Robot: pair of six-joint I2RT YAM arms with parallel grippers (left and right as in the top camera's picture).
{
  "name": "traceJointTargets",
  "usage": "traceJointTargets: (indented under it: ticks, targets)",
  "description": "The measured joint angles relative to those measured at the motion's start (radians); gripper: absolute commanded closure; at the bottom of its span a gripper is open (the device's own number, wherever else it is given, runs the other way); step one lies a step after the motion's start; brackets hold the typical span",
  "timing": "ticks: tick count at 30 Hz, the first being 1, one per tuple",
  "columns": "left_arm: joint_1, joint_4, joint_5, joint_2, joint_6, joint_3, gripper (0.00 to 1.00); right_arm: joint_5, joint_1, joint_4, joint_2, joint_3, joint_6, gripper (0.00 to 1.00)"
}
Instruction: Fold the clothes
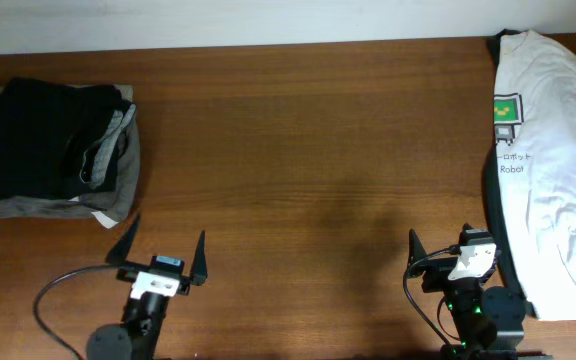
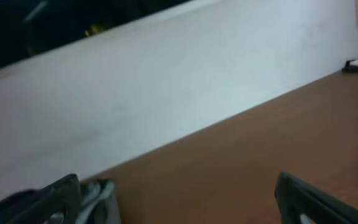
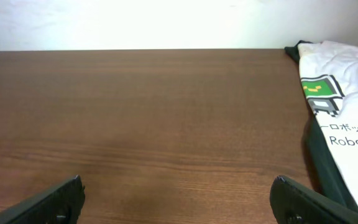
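Note:
The black shorts lie folded on top of a grey garment in a stack at the table's far left; the stack's edge shows in the left wrist view. A white printed T-shirt lies spread along the right edge, over something dark; it also shows in the right wrist view. My left gripper is open and empty near the front edge, below and right of the stack. My right gripper is open and empty, just left of the T-shirt's lower part.
The brown wooden table stretches between the stack and the T-shirt. A white wall runs behind the far edge. Cables trail from both grippers at the front edge.

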Motion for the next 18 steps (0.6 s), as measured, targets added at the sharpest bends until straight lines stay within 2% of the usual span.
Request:
traceJointTargets:
  ticks: [1, 3, 8, 18]
  targets:
    - [0.000, 0.064, 0.000, -0.001, -0.013, -0.060, 0.01, 0.000, 0.000, 0.000, 0.000, 0.000, 0.001, 0.01]
    - [0.000, 0.096, 0.000, -0.001, -0.017, -0.105, 0.01, 0.000, 0.000, 0.000, 0.000, 0.000, 0.000, 0.01]
    - [0.000, -0.034, -0.001, -0.001, -0.030, -0.128, 0.01, 0.000, 0.000, 0.000, 0.000, 0.000, 0.000, 0.01]
    - [0.000, -0.034, 0.000, -0.001, -0.034, -0.128, 0.01, 0.000, 0.000, 0.000, 0.000, 0.000, 0.000, 0.01]
